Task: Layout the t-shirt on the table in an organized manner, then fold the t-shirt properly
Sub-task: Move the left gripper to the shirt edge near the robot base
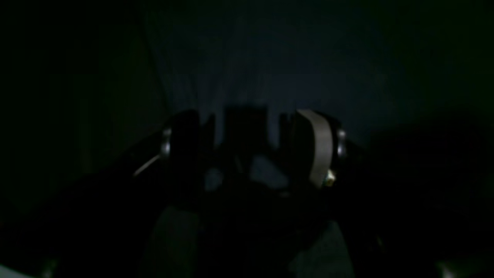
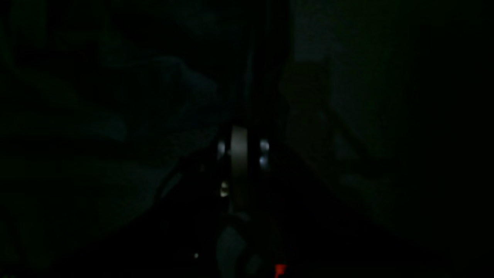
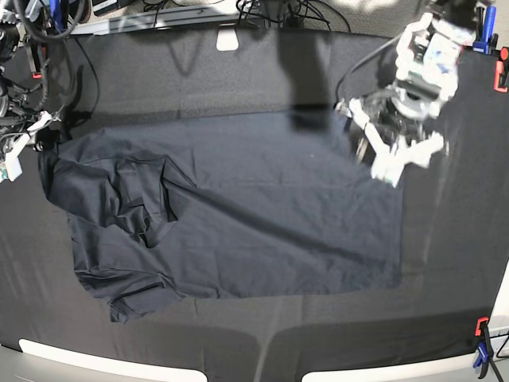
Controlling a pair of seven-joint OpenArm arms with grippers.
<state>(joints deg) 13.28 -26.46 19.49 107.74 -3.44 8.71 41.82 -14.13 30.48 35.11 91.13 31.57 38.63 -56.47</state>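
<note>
The t-shirt (image 3: pixel 238 215) lies spread over the middle of the tabletop (image 3: pixel 445 263), its right half smooth and nearly square-edged, its left part bunched into folds and wrinkles towards the tabletop's left edge. The left gripper (image 3: pixel 380 163) hovers above the shirt's far right corner, blurred in the base view; in its wrist view the fingers (image 1: pixel 320 146) stand spread apart with nothing between them, dark cloth beneath. The right gripper (image 2: pixel 239 154) is at the far left edge of the tabletop by the crumpled sleeve area; its wrist view is very dark, yet the fingers appear pressed together, and whether any cloth is caught between them cannot be told. Red and blue clamps (image 3: pixel 482 342) grip the tabletop's edges.
</note>
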